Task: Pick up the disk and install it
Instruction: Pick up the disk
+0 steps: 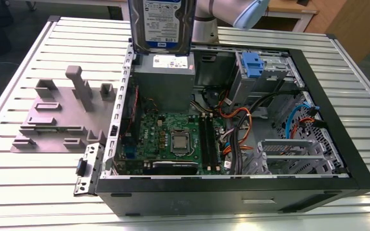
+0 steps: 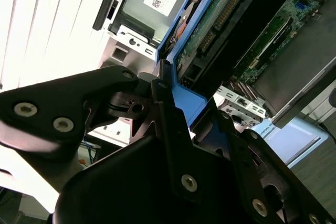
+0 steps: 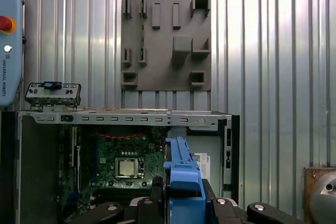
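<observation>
My gripper (image 3: 184, 195) clamps the disk (image 1: 160, 24), long axis upright, hanging below me over the open computer case (image 1: 236, 187) on a slatted metal table (image 1: 31, 183).

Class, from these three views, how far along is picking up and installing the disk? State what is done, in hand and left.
Done: the disk is off the table, raised over the open computer case. In hand: the tool is shut on its blue bracket. Left: installing; the disk sits in no bay yet.
</observation>
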You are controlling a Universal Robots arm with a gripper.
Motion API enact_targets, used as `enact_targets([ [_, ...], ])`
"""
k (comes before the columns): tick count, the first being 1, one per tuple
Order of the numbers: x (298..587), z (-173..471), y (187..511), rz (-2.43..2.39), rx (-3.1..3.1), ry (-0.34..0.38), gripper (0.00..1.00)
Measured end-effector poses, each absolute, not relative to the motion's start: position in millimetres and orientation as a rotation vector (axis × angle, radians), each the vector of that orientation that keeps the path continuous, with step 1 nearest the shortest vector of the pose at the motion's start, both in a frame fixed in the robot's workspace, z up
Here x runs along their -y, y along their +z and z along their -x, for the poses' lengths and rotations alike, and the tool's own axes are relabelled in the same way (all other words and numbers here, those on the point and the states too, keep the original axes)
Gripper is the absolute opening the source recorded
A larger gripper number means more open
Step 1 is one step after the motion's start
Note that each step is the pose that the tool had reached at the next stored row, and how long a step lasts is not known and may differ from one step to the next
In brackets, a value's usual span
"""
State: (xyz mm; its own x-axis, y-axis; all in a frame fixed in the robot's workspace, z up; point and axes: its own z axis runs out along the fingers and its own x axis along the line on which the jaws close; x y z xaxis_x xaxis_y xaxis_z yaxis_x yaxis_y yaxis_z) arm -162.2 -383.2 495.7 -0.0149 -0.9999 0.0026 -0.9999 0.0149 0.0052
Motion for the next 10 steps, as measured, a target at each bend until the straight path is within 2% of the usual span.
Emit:
enact_targets([
  [10,389.6,155.4,495.4,-2.201,2.234,-0.003,0.36],
])
